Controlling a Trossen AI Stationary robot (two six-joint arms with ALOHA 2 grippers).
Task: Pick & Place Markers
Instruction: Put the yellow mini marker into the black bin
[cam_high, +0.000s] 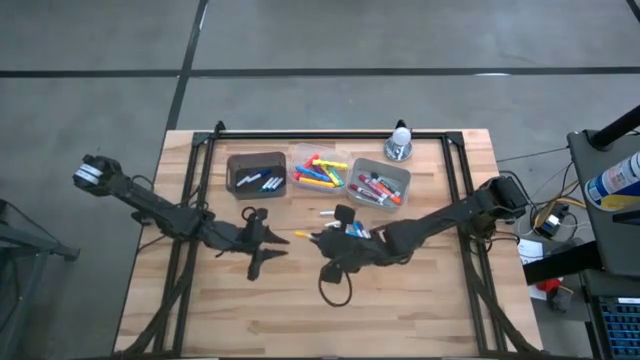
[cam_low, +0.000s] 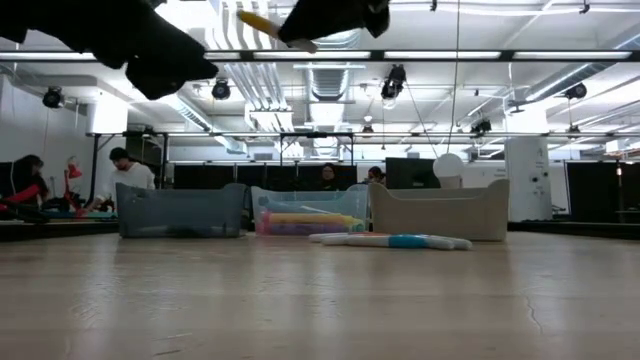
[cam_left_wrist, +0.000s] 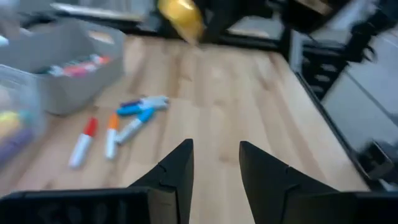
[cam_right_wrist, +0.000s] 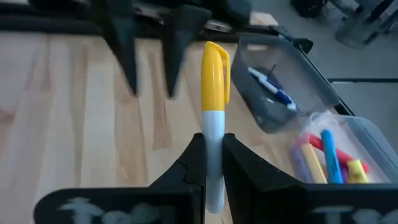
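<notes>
Wooden table (cam_high: 400, 300): three bins along the far edge already hold markers, five loose markers (cam_left_wrist: 115, 127) left mid-table. Right gripper (cam_right_wrist: 212, 163) clamped on yellow marker (cam_right_wrist: 214, 112), lifted at centre; left gripper (cam_left_wrist: 214, 165) parted, empty, nearby.

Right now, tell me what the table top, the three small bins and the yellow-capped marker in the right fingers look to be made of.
Flat pale table top: wood, shown by joined planks with grain, low sheen. Rectangular bins: likely plastic; dark grey bin opaque, clear middle bin see-through, light grey bin matte. Yellow-capped white marker, clamped in the right gripper: smooth, probably plastic.
</notes>
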